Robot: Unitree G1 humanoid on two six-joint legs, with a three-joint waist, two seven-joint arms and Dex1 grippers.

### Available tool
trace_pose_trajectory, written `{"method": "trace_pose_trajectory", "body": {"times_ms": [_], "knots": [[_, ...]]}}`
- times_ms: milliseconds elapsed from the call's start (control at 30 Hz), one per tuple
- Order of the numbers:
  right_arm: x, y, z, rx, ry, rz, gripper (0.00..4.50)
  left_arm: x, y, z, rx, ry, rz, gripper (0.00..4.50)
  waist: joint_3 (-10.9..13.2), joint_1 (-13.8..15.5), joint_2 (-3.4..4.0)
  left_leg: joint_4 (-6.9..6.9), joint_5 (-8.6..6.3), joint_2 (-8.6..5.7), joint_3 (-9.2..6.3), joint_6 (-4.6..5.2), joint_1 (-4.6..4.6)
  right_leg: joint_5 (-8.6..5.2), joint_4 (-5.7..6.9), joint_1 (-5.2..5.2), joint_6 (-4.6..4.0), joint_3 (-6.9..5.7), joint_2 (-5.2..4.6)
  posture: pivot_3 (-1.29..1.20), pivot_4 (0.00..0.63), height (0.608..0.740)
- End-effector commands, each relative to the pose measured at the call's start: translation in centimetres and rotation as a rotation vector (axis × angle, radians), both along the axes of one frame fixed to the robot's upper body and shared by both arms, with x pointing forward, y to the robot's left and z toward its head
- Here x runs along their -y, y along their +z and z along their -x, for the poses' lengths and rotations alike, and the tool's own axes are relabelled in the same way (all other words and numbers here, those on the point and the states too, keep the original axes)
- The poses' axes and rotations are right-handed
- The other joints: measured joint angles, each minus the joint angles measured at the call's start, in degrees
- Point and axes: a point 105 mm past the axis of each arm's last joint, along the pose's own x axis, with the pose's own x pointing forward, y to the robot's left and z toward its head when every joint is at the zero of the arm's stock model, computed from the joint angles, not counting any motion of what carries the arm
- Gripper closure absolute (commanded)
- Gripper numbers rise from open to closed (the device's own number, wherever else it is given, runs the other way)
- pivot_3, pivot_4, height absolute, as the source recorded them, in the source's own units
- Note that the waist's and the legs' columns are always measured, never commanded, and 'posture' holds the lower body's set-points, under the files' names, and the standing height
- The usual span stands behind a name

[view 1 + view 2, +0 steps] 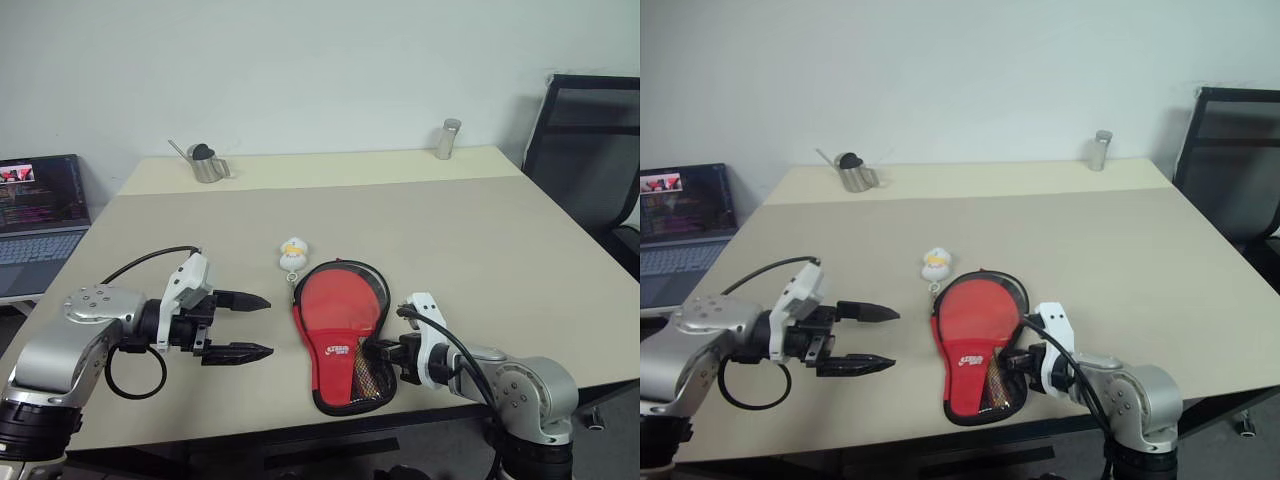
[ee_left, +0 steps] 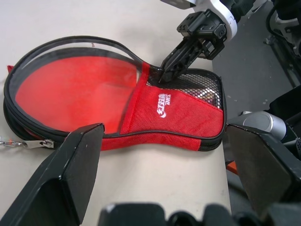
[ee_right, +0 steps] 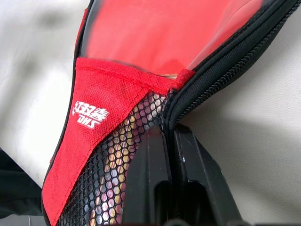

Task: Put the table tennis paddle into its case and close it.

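Observation:
The case (image 1: 338, 352) lies flat near the table's front edge, red side with white logo and mesh panel up. The table tennis paddle (image 1: 336, 300) is inside it; its red face shows through the clear window (image 2: 70, 89). My right gripper (image 1: 373, 350) is shut, its tips pinching the case's black zip edge (image 3: 207, 80) where the mesh meets the window. My left gripper (image 1: 270, 325) hovers open to the left of the case, pointing at it, with nothing between its fingers (image 2: 70, 174). A small white-yellow ball charm (image 1: 293, 254) hangs by a chain off the case's far end.
A metal can with a spout (image 1: 205, 163) and a metal cylinder (image 1: 448, 139) stand at the table's far edge. An open laptop (image 1: 38, 215) sits off to the left. A black chair (image 1: 590, 150) stands at the right, past the table (image 1: 480, 240).

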Motion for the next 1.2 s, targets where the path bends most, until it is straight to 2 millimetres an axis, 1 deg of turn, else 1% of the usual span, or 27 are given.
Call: {"method": "trace_pose_trajectory", "body": {"times_ms": [33,767,1033,1133,1200], "knots": [[-0.2,0.3,0.6,0.005,0.020,-0.016,4.48,0.3,1.0,0.1,0.053,-0.025,-0.011,0.00,0.00,0.00,0.00,0.00,0.00,0.00,0.00,0.00,0.00,0.00,0.00,0.00,0.00,0.00,0.00,0.00,0.150,0.740],[0.0,-0.2,1.1,-0.012,0.022,-0.010,4.48,0.3,0.9,-0.2,0.061,-0.030,-0.017,0.00,-0.01,0.00,-0.01,-0.01,0.00,0.00,0.00,0.00,0.00,0.00,-0.01,0.00,0.00,0.00,0.00,0.00,0.150,0.740],[0.2,-0.3,0.7,-0.005,0.005,0.025,4.48,0.4,0.8,-0.3,0.066,-0.030,-0.015,0.00,-0.01,0.01,-0.02,-0.01,0.00,0.00,0.00,0.00,0.00,0.00,-0.01,0.00,0.00,0.00,0.00,0.00,0.150,0.740],[0.8,-0.3,0.0,0.006,-0.045,0.038,3.77,0.4,0.7,-0.3,0.066,-0.027,-0.015,0.00,-0.02,0.00,-0.03,-0.01,0.00,-0.01,0.00,0.00,0.00,0.00,0.00,0.00,0.00,0.00,0.00,0.00,0.150,0.740],[1.0,-0.2,-0.1,0.012,-0.060,0.043,3.07,0.4,0.7,-0.2,0.065,-0.026,-0.014,0.00,-0.02,0.01,-0.03,-0.01,0.00,-0.01,0.00,0.00,0.01,0.00,0.01,0.00,0.00,0.00,0.00,0.00,0.150,0.740]]}}
